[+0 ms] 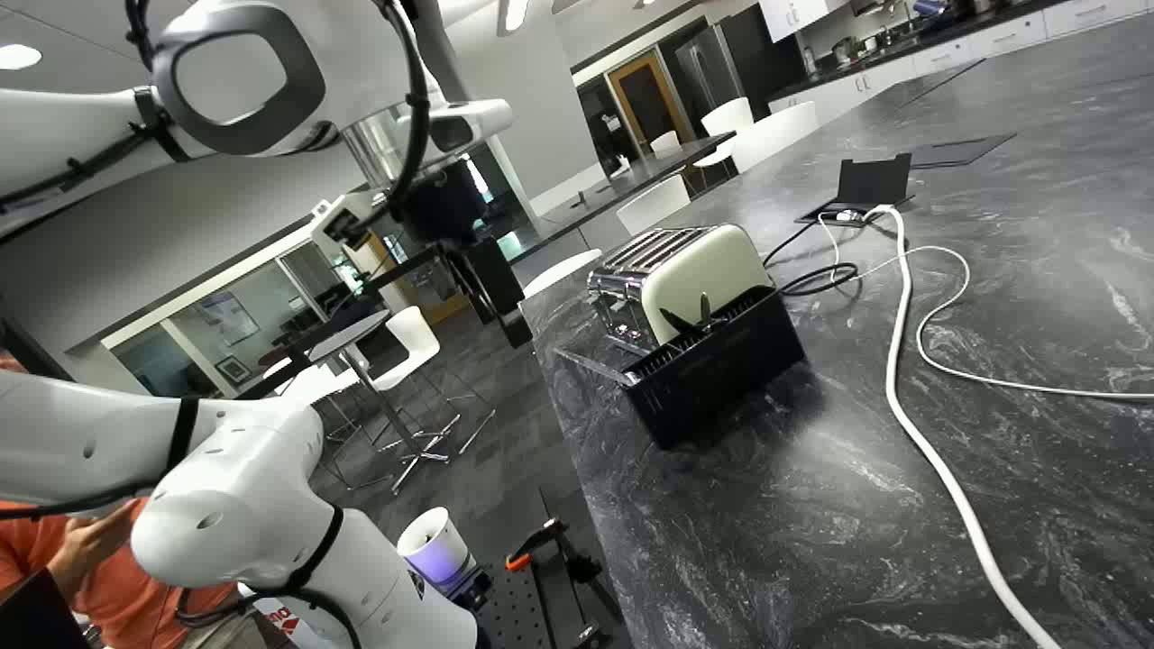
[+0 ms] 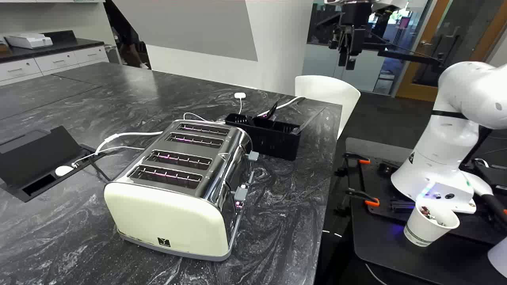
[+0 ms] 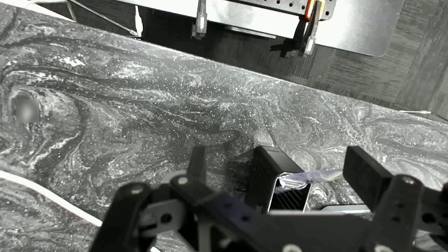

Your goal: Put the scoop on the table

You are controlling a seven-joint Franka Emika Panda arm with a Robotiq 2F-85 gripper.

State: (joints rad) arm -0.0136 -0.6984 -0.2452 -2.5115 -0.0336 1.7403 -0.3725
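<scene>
The scoop shows as a grey piece jutting out over one end of the black bin; it also shows in an exterior view. In the wrist view the scoop is pale and lies across the bin's rim, one end in the bin, the other outside. The bin stands on the dark veined table, also seen in the wrist view. My gripper is open and empty, high above the table near its edge; it hangs in both exterior views.
A cream toaster stands beside the bin. A black utensil sticks up from the bin. A white cable runs over the table. An open black outlet box lies behind the toaster. A paper cup stands near the robot base.
</scene>
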